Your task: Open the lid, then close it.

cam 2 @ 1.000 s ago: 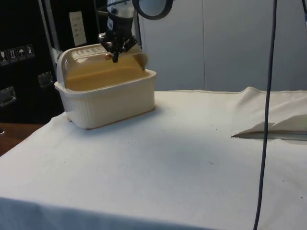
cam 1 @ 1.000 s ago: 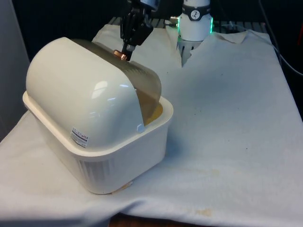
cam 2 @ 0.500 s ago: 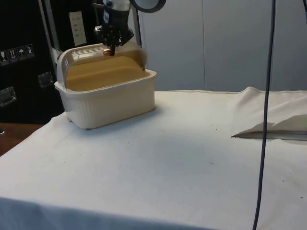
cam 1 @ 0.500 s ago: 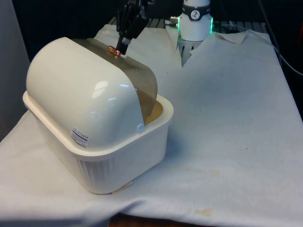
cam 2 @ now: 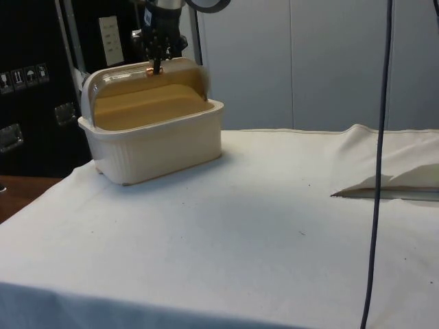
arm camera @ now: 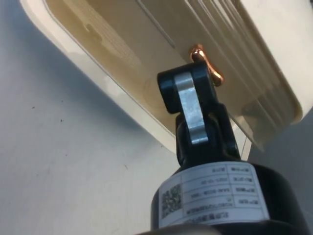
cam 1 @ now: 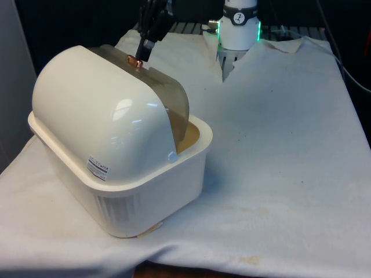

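A cream bread box [cam 1: 152, 200] stands on the front view's left of the table. Its translucent brownish roll lid [cam 1: 175, 99] is slid partly back over the white dome, so the inside shows in the side view. My gripper [cam 1: 142, 53] is at the top of the dome, shut, its tip against the lid's small copper handle [cam 1: 137, 61]. From the side, the gripper [cam 2: 156, 62] comes down from above onto the handle [cam 2: 149, 69], over the box [cam 2: 161, 147]. In the wrist view the closed fingers [arm camera: 189, 108] press against the handle's side.
The box sits close to the table's edge on the front view's left. White cloth [cam 1: 278, 145] covers the table, with a raised fold [cam 2: 391, 179] at the side view's right. A dark cable [cam 2: 379, 157] hangs down in front of the side camera.
The gripper has pushed the copper handle up and back over the dome, towards the front view's left. The lid has rolled further open.
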